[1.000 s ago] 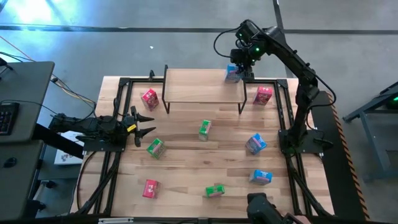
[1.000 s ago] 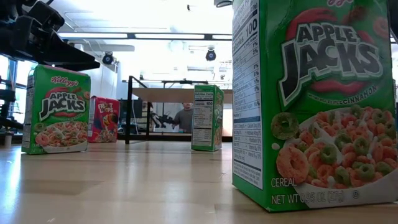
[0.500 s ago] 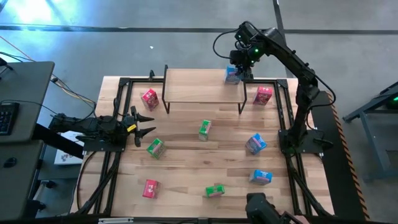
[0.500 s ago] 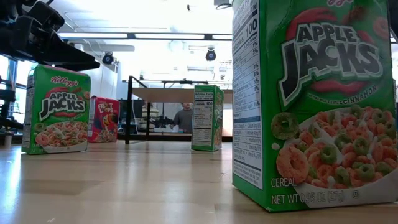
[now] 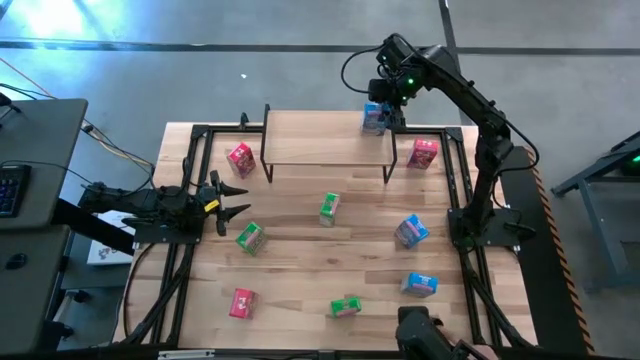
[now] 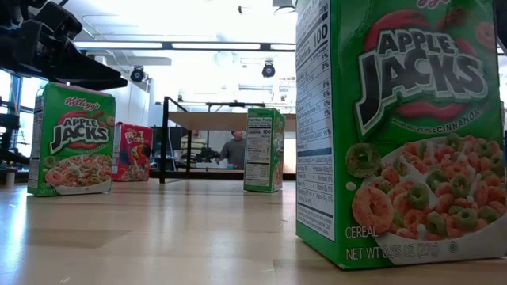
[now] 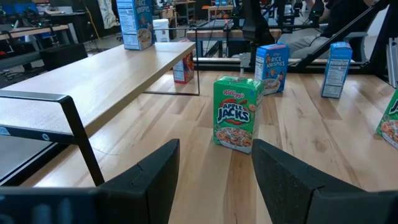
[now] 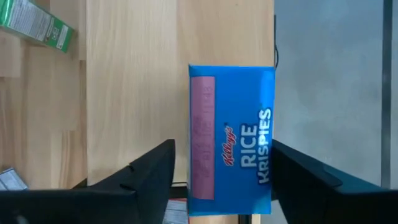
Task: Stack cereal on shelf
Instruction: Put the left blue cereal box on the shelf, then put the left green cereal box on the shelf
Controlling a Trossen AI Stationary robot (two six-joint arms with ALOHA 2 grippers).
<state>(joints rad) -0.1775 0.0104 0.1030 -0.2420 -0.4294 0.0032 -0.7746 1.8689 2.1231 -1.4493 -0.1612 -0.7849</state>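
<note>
Blue cereal box (image 5: 374, 119) stands at shelf's (image 5: 320, 143) far right edge.

The blue box (image 8: 231, 140) on the shelf (image 5: 320, 140) is bright blue with white "Rice Krispies" lettering and a pink panel down one side. The shelf's top board is pale wood on thin black legs, like the light wooden tabletop (image 5: 300, 260). The green boxes (image 6: 400, 131) carry white "Apple Jacks" lettering over orange and green rings. The red-pink boxes (image 5: 423, 152) show pink-red print.
</note>
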